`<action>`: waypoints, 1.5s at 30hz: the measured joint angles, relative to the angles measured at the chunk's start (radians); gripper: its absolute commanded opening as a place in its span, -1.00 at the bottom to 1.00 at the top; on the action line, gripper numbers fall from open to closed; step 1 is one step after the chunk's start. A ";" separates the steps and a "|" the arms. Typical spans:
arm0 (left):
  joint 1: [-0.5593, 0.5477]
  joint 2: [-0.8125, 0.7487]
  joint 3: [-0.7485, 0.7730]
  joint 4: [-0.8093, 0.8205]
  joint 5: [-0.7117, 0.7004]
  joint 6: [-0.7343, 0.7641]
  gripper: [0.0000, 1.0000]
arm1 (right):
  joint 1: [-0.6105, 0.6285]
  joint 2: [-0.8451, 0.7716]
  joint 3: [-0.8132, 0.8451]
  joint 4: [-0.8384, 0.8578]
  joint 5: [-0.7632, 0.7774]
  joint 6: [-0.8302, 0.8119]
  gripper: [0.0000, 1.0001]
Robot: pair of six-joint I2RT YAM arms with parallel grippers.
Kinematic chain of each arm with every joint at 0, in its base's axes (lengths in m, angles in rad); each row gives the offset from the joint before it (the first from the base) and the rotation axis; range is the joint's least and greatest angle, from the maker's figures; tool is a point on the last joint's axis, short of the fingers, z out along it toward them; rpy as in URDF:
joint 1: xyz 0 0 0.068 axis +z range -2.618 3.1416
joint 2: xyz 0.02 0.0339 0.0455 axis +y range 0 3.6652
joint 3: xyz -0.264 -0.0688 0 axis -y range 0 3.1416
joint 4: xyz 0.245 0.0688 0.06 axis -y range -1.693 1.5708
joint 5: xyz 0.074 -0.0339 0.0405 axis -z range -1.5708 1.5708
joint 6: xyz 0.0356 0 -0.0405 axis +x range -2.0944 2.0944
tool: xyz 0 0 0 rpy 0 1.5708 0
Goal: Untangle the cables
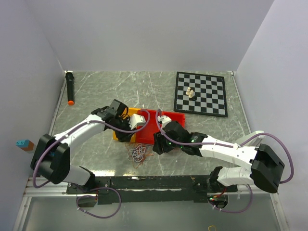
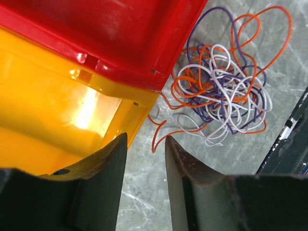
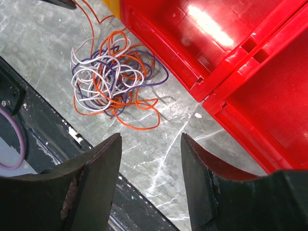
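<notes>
Currently I see the cables (image 1: 137, 154) lying in one tangled clump on the table (image 1: 96, 91), low in the middle of the top view, just beside the yellow tray (image 2: 57, 110) and red tray (image 2: 110, 33). My left gripper (image 2: 146, 139) and right gripper (image 3: 151, 139) hang above, fingers apart, pinching nothing.

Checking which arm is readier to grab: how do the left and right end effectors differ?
The left end effector has its fingers closer together than the right end effector. The left hangs at a corner of the yellow tray; the right hangs over the table beside the red trays. Shared: both are open and empty, and neither touches the cables lying close by.
</notes>
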 measured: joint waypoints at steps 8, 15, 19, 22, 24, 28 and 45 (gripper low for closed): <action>-0.016 -0.056 -0.011 -0.003 -0.003 0.000 -0.15 | 0.000 0.001 0.000 -0.009 0.002 0.003 0.13; -0.026 -0.056 -0.068 0.005 -0.037 -0.002 -0.14 | 0.000 0.001 0.000 -0.020 0.010 0.008 0.11; -0.026 -0.050 -0.072 0.030 -0.056 -0.006 -0.14 | 0.000 0.000 0.000 -0.021 0.010 0.011 0.10; -0.027 -0.040 -0.078 0.063 -0.066 -0.018 -0.15 | 0.000 -0.003 0.000 -0.021 0.009 0.018 0.08; -0.027 -0.034 -0.084 0.072 -0.069 -0.022 -0.18 | 0.000 -0.005 0.000 -0.021 0.009 0.019 0.06; -0.027 -0.011 -0.084 0.078 -0.067 -0.023 -0.44 | 0.000 -0.005 0.000 -0.021 0.009 0.023 0.03; -0.028 -0.103 -0.021 -0.005 -0.012 -0.048 -0.99 | 0.000 -0.005 -0.001 -0.015 0.006 0.026 -0.07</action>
